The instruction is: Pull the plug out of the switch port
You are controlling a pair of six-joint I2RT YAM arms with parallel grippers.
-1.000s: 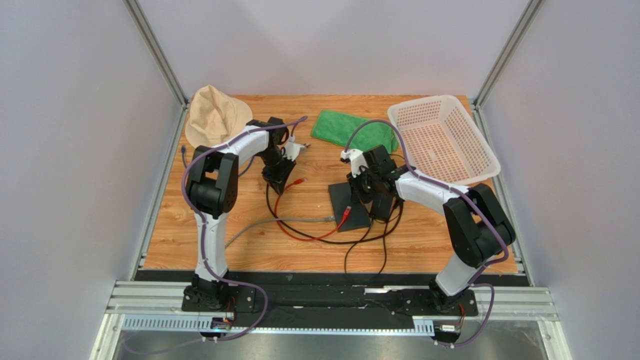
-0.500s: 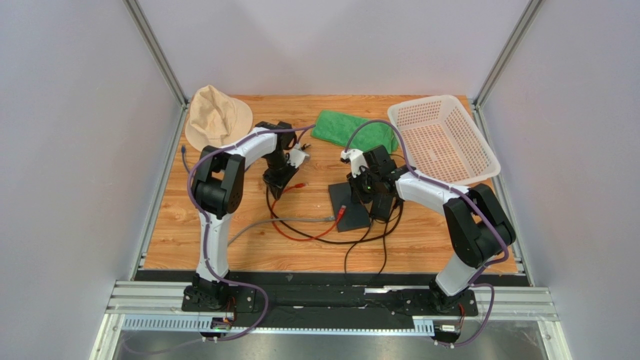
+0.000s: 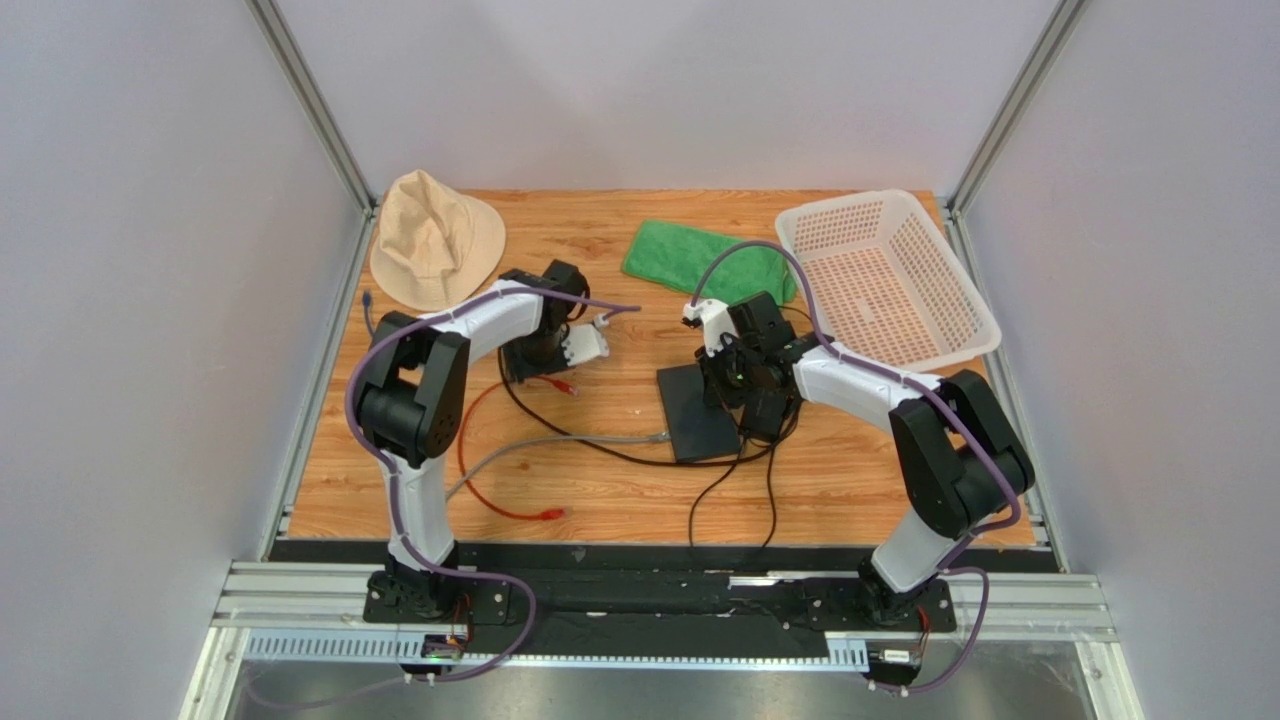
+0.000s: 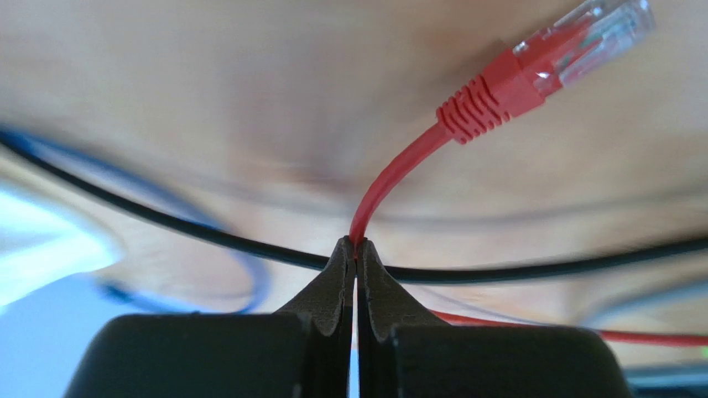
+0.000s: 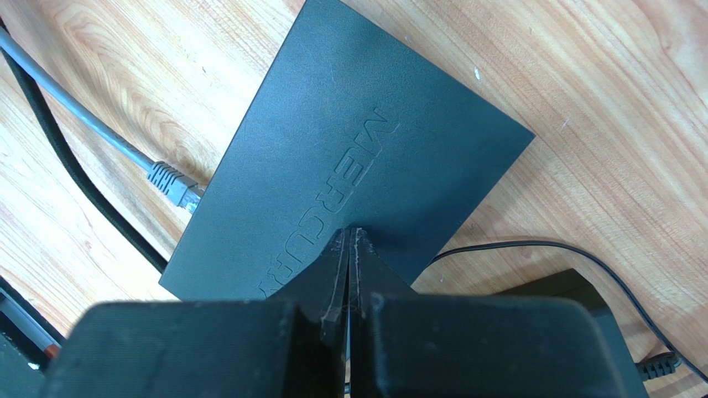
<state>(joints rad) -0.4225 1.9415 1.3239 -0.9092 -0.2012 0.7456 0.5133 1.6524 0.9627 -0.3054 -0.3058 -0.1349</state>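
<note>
The flat black switch lies mid-table; it also shows in the right wrist view. A grey plug sits in its side port. No red plug is in the switch. My left gripper is shut on the red cable, and a red plug with a clear tip hangs free just past the fingertips. The cable's other red end lies on the wood near the front, away from the switch. My right gripper is shut, empty, with its tips on the switch's top.
A black power adapter brick lies beside the switch with thin black cables looping across the wood. A grey cable runs left. A beige hat, a green cloth and a white basket are at the back.
The red cable's end has come off the top of the switch and swung left to the front of the table. My left gripper moved left with the cable. The right gripper stayed on the switch.
</note>
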